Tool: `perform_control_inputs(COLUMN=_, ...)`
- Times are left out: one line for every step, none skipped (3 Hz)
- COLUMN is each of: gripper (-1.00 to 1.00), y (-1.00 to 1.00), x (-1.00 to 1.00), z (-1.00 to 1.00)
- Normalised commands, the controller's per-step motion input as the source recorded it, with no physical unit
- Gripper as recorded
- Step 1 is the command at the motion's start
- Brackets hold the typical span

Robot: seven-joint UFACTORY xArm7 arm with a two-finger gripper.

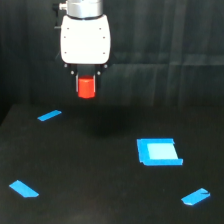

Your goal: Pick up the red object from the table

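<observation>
Three blue tape strips (pixel 23 189) on the black table (pixel 90 200): near left corner, near right corner, far left edge. Blue square patch (pixel 159 152) right of centre. Farther back, gripper (pixel 86 92) clamped on red object (pixel 86 87), lifted clear above tabletop.

Black table (pixel 100 200), blue strips (pixel 49 116), blue patch (pixel 159 152)

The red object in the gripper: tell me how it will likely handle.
The red object looks like a short solid block, so probably stiff. It is narrower than the gripper holding it above the table, so likely light. If its sides are rounded, which the picture leaves unclear, it might roll when released.
</observation>
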Motion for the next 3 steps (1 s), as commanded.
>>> perform_control_inputs(gripper=-1.0, y=-0.04, x=-0.01, z=-0.01)
perform_control_inputs(gripper=-1.0, y=0.07, x=-0.08, z=-0.02)
perform_control_inputs(gripper=-1.0, y=-0.02, x=0.04, z=0.06)
